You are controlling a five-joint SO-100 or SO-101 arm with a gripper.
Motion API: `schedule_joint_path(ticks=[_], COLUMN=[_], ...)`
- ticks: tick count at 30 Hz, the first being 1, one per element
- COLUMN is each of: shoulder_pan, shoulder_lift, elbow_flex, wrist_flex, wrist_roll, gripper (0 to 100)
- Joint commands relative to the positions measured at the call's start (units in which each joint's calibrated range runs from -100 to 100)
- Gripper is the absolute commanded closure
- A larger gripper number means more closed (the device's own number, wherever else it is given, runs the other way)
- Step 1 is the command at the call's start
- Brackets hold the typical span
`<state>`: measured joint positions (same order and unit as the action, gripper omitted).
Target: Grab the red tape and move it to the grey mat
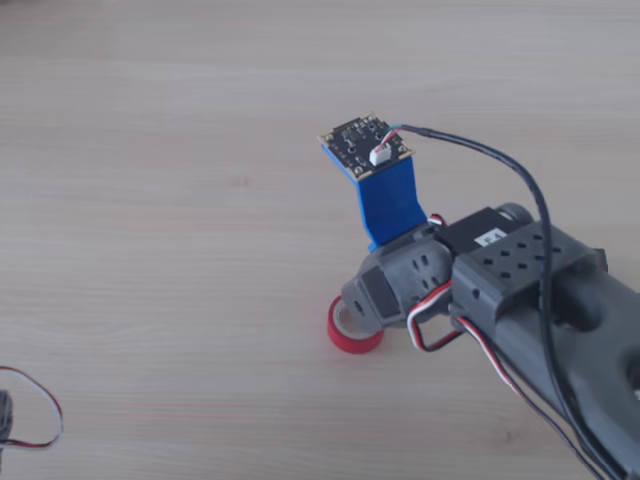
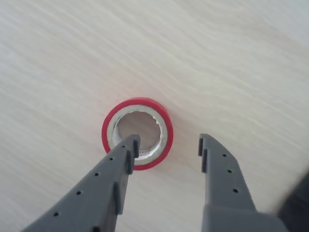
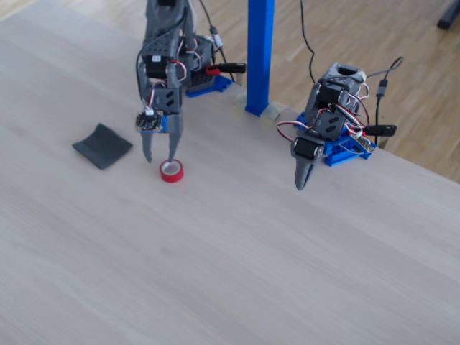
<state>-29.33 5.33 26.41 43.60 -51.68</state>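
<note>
The gripper (image 2: 166, 147) is hanging wide open over the tape (image 2: 137, 133), which is lying flat on the table (image 2: 231, 63). One finger is sitting over the core hole, the other outside the rim. Descending straight and closing on the wall should secure it. The mat (image 3: 102, 145) is lying near, left of the tape.

A pale wood-grain worktop (image 3: 237, 244) carries everything. In the fixed view a blue upright post (image 3: 259, 54) stands at its far edge, up and right of the fingers. Beyond that edge lies a wooden plank floor (image 3: 402, 43). In the other view a thin red-and-black wire loop (image 1: 35, 410) sticks out from the other arm, far left of the fingers.
</note>
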Motion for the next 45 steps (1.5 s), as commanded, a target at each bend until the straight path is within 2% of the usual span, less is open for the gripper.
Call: schedule_joint_path(ticks=[1,11,17,21,25,41,45], shoulder_pan=[0.66,0.75,0.75,0.75,0.75,0.75,3.36], shoulder_lift=[1.11,5.42,8.33,8.99,8.08,-6.53,-9.6], elbow_flex=[-1.96,-2.69,-3.05,-3.32,-2.78,-2.42,-1.69], wrist_flex=[-2.89,-4.07,-5.77,-7.89,-7.81,-7.21,-7.04], wrist_roll=[0.02,-0.08,-1.96,-1.91,-1.86,-1.86,-1.81], gripper=[81,81,82,88,99,98,98])
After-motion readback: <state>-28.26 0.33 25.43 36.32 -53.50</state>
